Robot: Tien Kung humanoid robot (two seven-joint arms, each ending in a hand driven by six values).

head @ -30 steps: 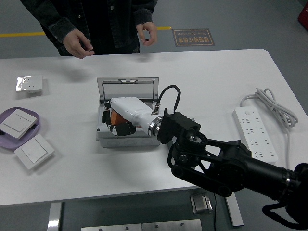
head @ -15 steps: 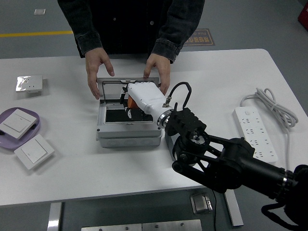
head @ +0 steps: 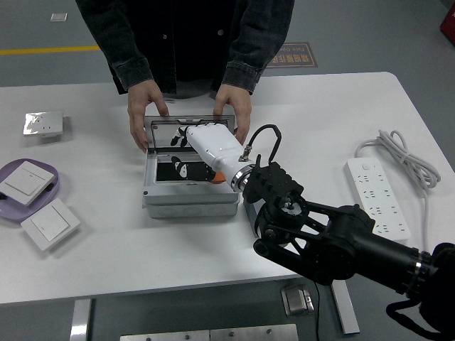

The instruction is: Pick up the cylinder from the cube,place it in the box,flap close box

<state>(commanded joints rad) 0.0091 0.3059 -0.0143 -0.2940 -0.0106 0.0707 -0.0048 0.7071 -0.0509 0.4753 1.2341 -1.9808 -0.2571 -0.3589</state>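
As I reach over the open box, the closing step is at hand.
Box: grey box (head: 190, 206) sits mid-table, its lid (head: 186, 128) propped up at the far side.
Person: two hands, one (head: 144, 114) at the lid's left, one (head: 235, 110) at its right.
My right hand (head: 190, 136): fingers lie against the lid; whether they grip, I cannot tell.
Cylinder: a sliver of orange (head: 218, 178) under my wrist, likely it, inside the box.
Next: swing the lid down squarely over the opening.
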